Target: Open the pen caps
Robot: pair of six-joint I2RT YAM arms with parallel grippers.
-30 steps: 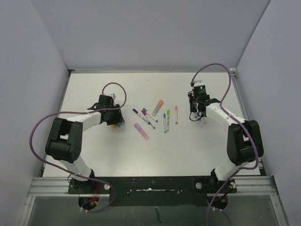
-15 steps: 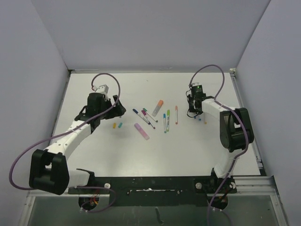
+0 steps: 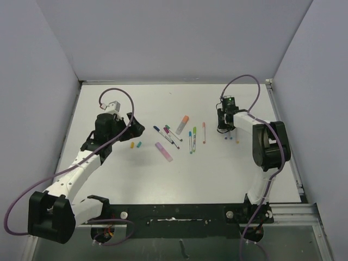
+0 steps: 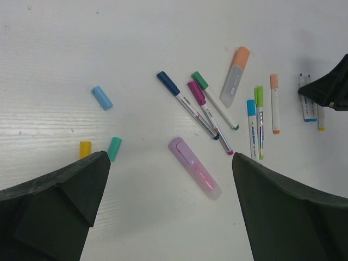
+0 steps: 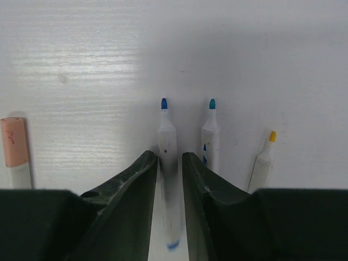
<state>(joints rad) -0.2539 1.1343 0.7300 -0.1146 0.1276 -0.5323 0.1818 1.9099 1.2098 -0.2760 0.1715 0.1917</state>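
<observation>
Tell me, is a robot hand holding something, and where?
Left hand: nothing. Right hand sits around the blue-tipped pen at its barrel; whether it grips cannot be told.

1. Top view: high behind the arms, looking down on the whole tabletop (image 3: 190, 174).
2. Left wrist: raised, facing right over the capped pens (image 4: 190, 107), reaching the uncapped pens (image 4: 309, 106) at the right.
3. Right wrist: down low, tight on those same three.

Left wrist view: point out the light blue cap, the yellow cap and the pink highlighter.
light blue cap (image 4: 101, 98), left wrist view, mid-body.
yellow cap (image 4: 85, 148), left wrist view, its visible middle.
pink highlighter (image 4: 194, 175), left wrist view, mid-barrel.
</observation>
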